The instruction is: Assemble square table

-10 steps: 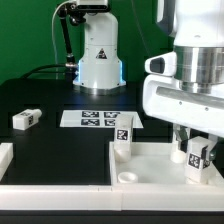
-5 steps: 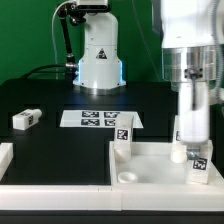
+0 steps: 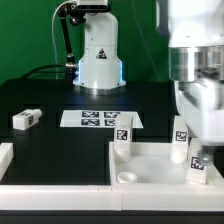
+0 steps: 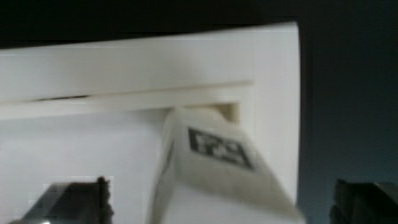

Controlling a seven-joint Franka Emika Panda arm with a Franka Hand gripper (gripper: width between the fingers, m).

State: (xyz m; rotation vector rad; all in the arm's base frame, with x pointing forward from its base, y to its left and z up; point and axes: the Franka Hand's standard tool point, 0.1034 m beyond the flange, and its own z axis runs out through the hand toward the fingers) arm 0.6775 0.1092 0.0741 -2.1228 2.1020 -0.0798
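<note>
The square table's white slab (image 3: 150, 160) lies at the front of the exterior view and also shows in the wrist view (image 4: 107, 90). Three white tagged legs stand upright on it: one at its far left corner (image 3: 122, 140), one at the far right (image 3: 180, 134), one at the near right (image 3: 198, 168). My gripper (image 3: 197, 156) hangs over the near right leg. In the wrist view that leg (image 4: 222, 150) stands between my gripper's (image 4: 222, 205) dark fingers (image 4: 80, 200), which are wide apart and clear of it. A fourth leg (image 3: 25, 118) lies loose on the black table at the exterior view's left.
The marker board (image 3: 98, 119) lies behind the slab. The robot base (image 3: 98, 60) stands at the back. White border bars run along the front (image 3: 55, 195) and the exterior view's left edge (image 3: 5, 155).
The gripper has turned about its vertical axis above the near right leg, narrow half a second ago and broad again now. That leg sits slightly lower than a second ago.
</note>
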